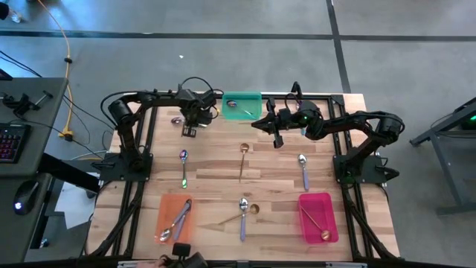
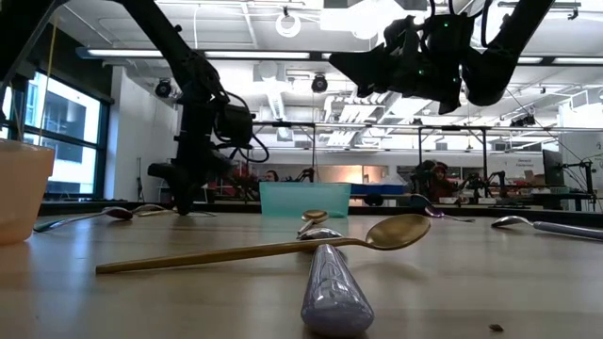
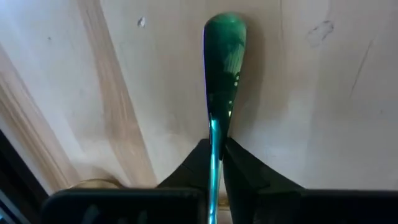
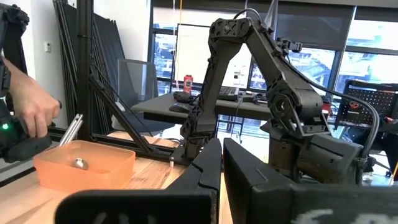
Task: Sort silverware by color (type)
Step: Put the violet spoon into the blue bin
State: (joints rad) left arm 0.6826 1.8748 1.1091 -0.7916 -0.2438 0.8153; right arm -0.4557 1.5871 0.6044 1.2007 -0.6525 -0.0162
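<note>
My left gripper point(image 1: 191, 126) stands at the table's far left, left of the green tray point(image 1: 242, 106), pointing down, shut on an iridescent green spoon point(image 3: 224, 43). My right gripper point(image 1: 262, 123) hangs raised just right of the green tray, shut and holding nothing point(image 4: 222, 168). One spoon lies in the green tray. Loose on the table are an iridescent spoon point(image 1: 184, 167), a gold one point(image 1: 242, 159), a silver one point(image 1: 303, 171), and a silver point(image 1: 243, 217) and gold point(image 1: 236, 217) pair near the front. The orange tray point(image 1: 175, 218) holds silver spoons and the pink tray point(image 1: 318, 217) a gold one. My left gripper pinches the green spoon's slim shaft point(image 3: 214, 134) between its two fingers point(image 3: 245, 168) from above, the spoon running across the fingers. Its wide rounded end point(image 3: 225, 34) points sideways along the wooden table. Whether that end touches the table I cannot tell.
A small spoon bowl point(image 1: 177, 120) lies just left of my left gripper. A person's hand point(image 4: 31, 106) is beside the orange tray point(image 4: 84, 163) at the near edge. Bare wood lies between the loose spoons in the table's middle.
</note>
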